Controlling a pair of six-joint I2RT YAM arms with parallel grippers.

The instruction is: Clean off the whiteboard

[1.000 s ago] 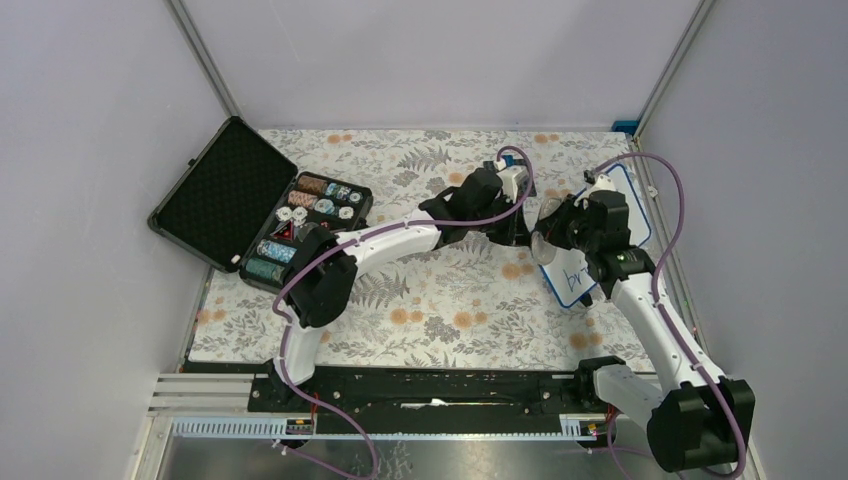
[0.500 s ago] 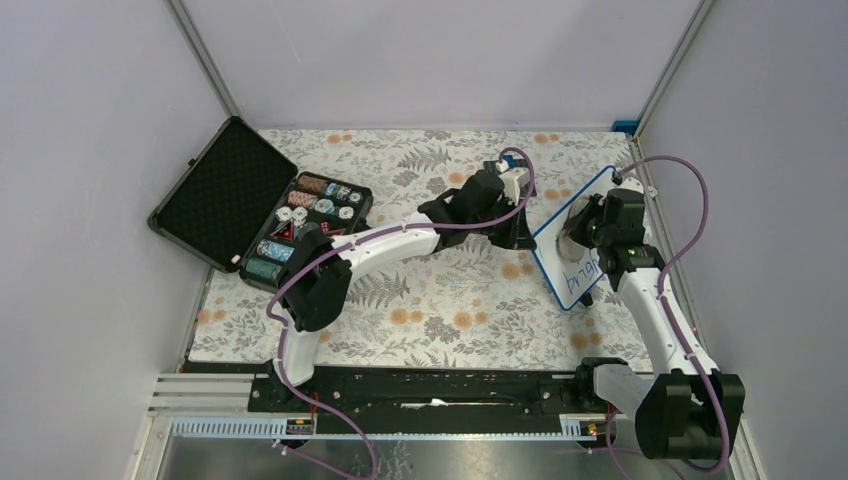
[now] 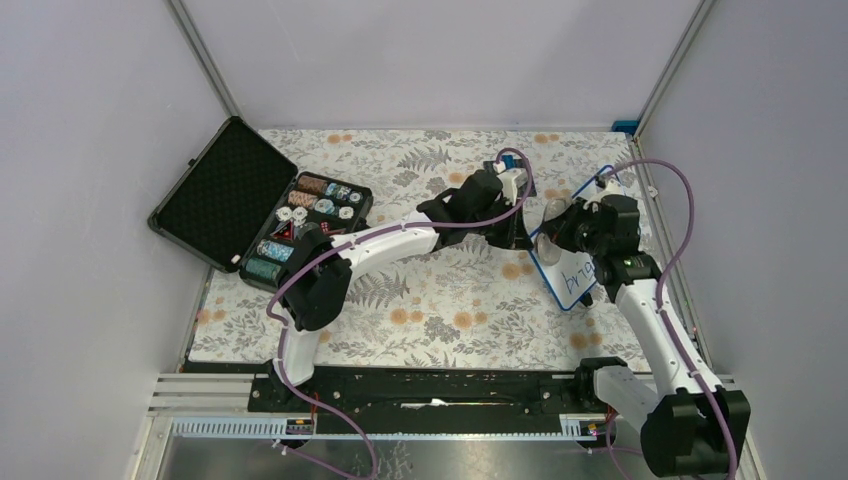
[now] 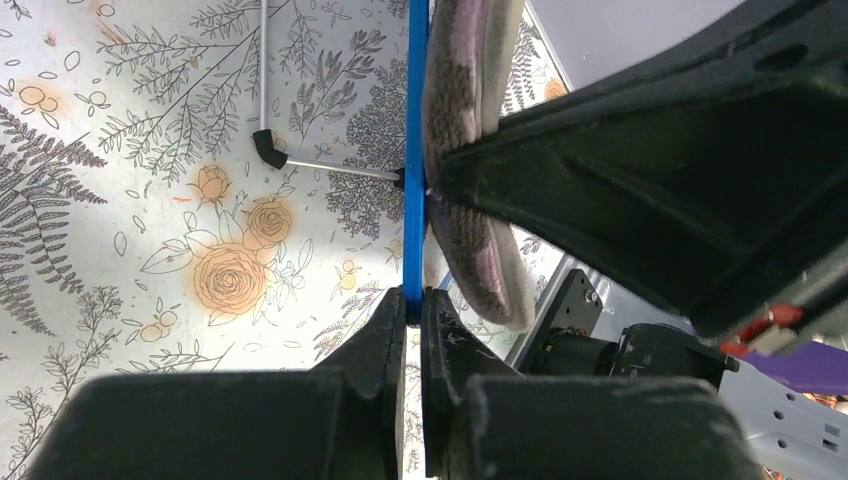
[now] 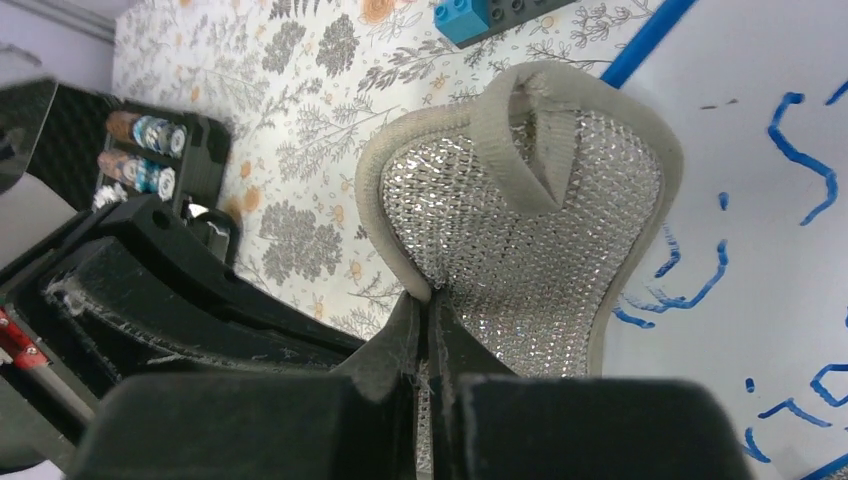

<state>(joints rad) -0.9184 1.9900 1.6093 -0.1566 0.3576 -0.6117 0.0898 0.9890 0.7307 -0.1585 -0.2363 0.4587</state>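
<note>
The left pincer point(image 4: 413, 312) is clenched on the thin blue edge of the whiteboard point(image 4: 414, 150), which in its wrist view runs straight up from between the fingertips, seen edge-on. Just right of that edge, touching the board's face, lies a pad point(image 4: 470, 150) with a beige rim. The right pincer point(image 5: 424, 322) is clenched on the side of this pad point(image 5: 540, 230), whose silver mesh back and sewn loop face its camera; the pad lies flat against the white surface at the board's left border. Blue writing point(image 5: 800, 150) shows on the board to the right of the pad, in the right half of that view. At the top edge of the same view a blue brick point(image 5: 463, 18) lies on the floral desk point(image 5: 300, 120). From above, the whiteboard point(image 3: 580, 285) sits right of centre, lifted at a slant between the two arms, its written end lowest in the frame. In the upper left of that view, well apart from the board, an open black case point(image 3: 215, 195) holds rows of chips point(image 3: 320, 205).
</note>
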